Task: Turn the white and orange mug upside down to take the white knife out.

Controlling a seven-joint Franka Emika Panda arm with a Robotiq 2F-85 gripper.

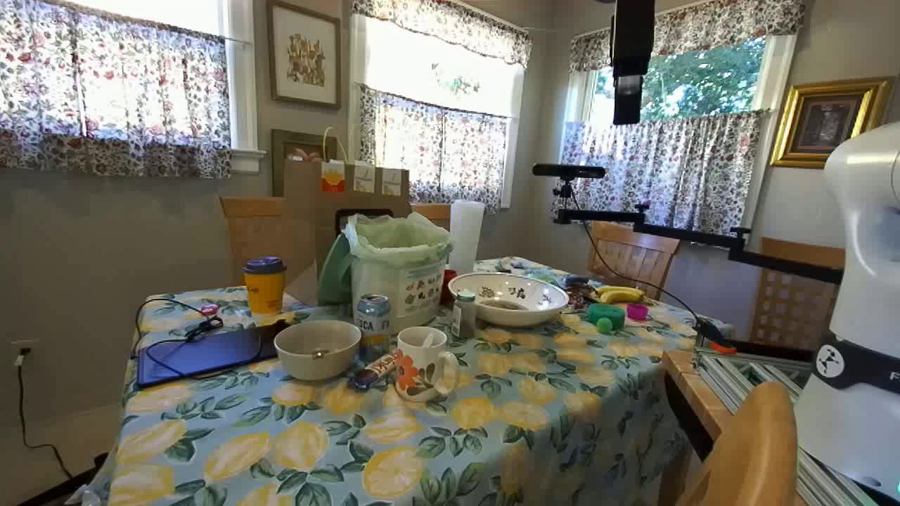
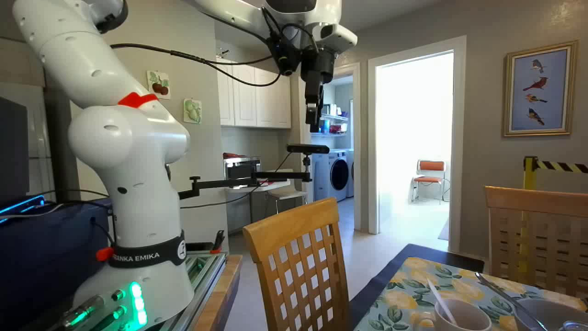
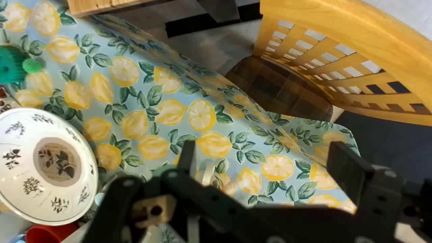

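The white and orange mug [image 1: 413, 372] stands upright on the lemon-patterned tablecloth, with its handle toward the robot side. It also shows at the bottom of an exterior view [image 2: 466, 317]. The white knife [image 2: 442, 303] leans in the mug and sticks out above its rim; only a little of the knife [image 1: 427, 340] shows over the rim in an exterior view. My gripper [image 1: 628, 105] hangs high above the table, fingers down, apart from the mug. In the wrist view the gripper [image 3: 266, 158] is open and empty. There the mug's handle [image 3: 208, 173] shows; its body is mostly hidden behind the gripper.
The grey bowl [image 1: 318, 355], a can [image 1: 374, 330] and a wrapped bar [image 1: 375, 371] are close beside the mug. A shaker [image 1: 464, 316], a pale-green tub [image 1: 401, 288] and a white patterned bowl [image 1: 510, 292] stand behind. A chair [image 2: 294, 262] stands between robot and table.
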